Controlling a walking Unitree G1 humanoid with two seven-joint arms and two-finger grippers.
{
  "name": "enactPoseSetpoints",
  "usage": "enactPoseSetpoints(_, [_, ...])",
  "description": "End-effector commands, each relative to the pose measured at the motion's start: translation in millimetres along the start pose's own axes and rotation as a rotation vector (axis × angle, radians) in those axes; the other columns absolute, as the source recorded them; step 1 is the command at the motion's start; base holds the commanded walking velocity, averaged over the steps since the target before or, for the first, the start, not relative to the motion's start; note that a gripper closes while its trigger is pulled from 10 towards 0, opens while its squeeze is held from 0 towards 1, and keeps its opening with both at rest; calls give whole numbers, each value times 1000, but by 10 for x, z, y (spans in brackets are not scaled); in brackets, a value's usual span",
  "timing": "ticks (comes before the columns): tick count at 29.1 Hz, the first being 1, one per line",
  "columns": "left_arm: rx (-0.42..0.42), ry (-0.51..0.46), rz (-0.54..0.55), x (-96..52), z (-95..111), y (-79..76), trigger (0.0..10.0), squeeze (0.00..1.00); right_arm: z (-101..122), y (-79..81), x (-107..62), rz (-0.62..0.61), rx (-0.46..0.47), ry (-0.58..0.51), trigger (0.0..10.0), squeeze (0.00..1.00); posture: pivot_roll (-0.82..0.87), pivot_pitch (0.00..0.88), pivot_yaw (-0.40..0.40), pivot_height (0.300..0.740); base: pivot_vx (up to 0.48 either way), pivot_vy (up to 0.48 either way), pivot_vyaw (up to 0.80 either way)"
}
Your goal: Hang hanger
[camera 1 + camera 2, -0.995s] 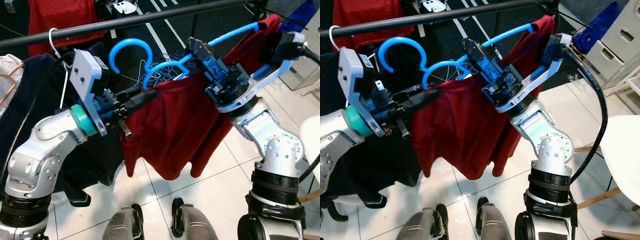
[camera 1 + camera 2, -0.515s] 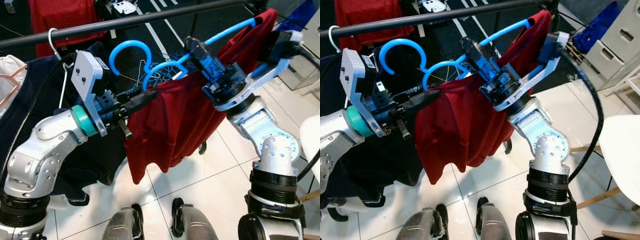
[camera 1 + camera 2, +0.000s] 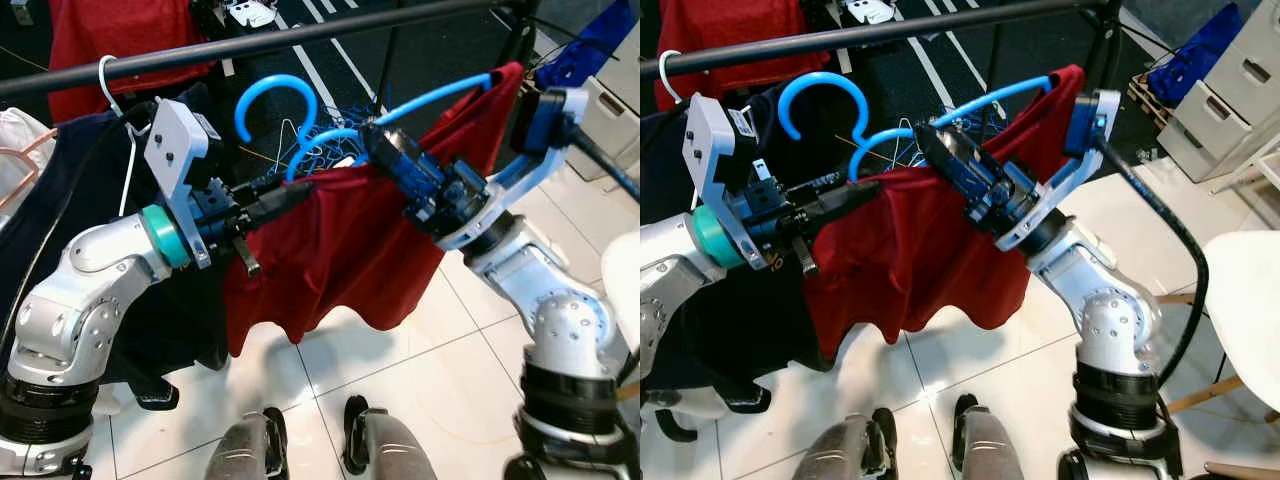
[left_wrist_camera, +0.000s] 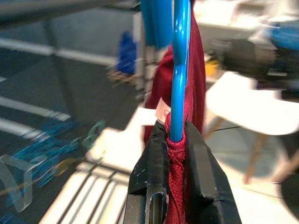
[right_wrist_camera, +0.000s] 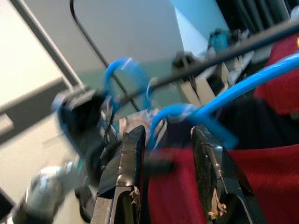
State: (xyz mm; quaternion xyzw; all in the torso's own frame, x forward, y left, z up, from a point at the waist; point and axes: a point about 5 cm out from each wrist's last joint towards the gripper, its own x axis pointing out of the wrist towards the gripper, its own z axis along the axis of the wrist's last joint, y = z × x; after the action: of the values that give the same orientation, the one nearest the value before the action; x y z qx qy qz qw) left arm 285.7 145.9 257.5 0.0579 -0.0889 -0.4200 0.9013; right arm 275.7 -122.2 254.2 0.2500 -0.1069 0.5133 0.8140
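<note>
Left eye view: blue hanger point(image 3: 300, 115) with red garment point(image 3: 340, 240) is held mid-frame, hook below the rail point(image 3: 250, 45), not yet hung. Left end effector point(image 4: 175, 140) is clamped on hanger and cloth; right end effector point(image 5: 163, 140) fingers are apart around the hanger neck.

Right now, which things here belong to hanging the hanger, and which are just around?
Job:
- blue hanger, hook still below the rail
- red shirt draped on it
- black rail
- left gripper, jaws shut on the hanger's arm and shirt
- right gripper, jaws open at the hanger's neck

Just around:
- dark garment on a white hanger
- white chair
- blue bag
</note>
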Motion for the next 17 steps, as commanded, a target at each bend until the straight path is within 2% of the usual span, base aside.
enactPoseSetpoints(1, [46,9,15,-6,17,34,0,0,-69,48,-34,5,-74,74,10000,0,-128,158,67,740,0,0,0])
enactPoseSetpoints(2, [46,9,15,-6,17,34,0,0,-69,48,-34,5,-74,74,10000,0,-128,158,67,740,0,0,0])
enactPoseSetpoints(4, [149,71,22,-21,-26,75,0,0,-284,-2,-163,-59,-244,286,10000,0,-126,159,70,740,0,0,0])
enactPoseSetpoints(5, [149,71,22,-21,-26,75,0,0,-284,-2,-163,-59,-244,286,10000,0,-126,159,70,740,0,0,0])
enactPoseSetpoints(6, [180,102,20,-27,-64,78,0,0,-404,-61,-264,-98,-357,420,10000,0,-128,158,72,740,0,0,0])
enactPoseSetpoints(7, [197,130,16,-32,-116,67,2118,0,-480,-119,-369,-134,-448,527,10000,0,-130,156,77,740,0,0,0])
enactPoseSetpoints(9, [197,130,16,-32,-116,67,2118,0,-480,-119,-369,-134,-448,527,10000,0,-130,156,77,740,0,0,0])
enactPoseSetpoints(10, [204,148,19,-31,-157,58,4941,0,-501,-153,-436,-153,-511,581,10000,0,-130,156,77,740,0,0,0])
enactPoseSetpoints(11, [189,149,34,-19,-189,38,10000,0,-436,-182,-452,-190,-565,568,10000,0,-133,155,78,740,0,0,0])
enactPoseSetpoints(15, [176,145,47,-9,-207,20,10000,0,-371,-197,-446,-220,-594,537,10000,0,-136,152,77,740,0,0,0])
enactPoseSetpoints(17, [145,123,98,8,-243,-29,10000,0,-232,-286,-388,-330,-700,450,10000,0,-133,142,61,740,0,0,0])
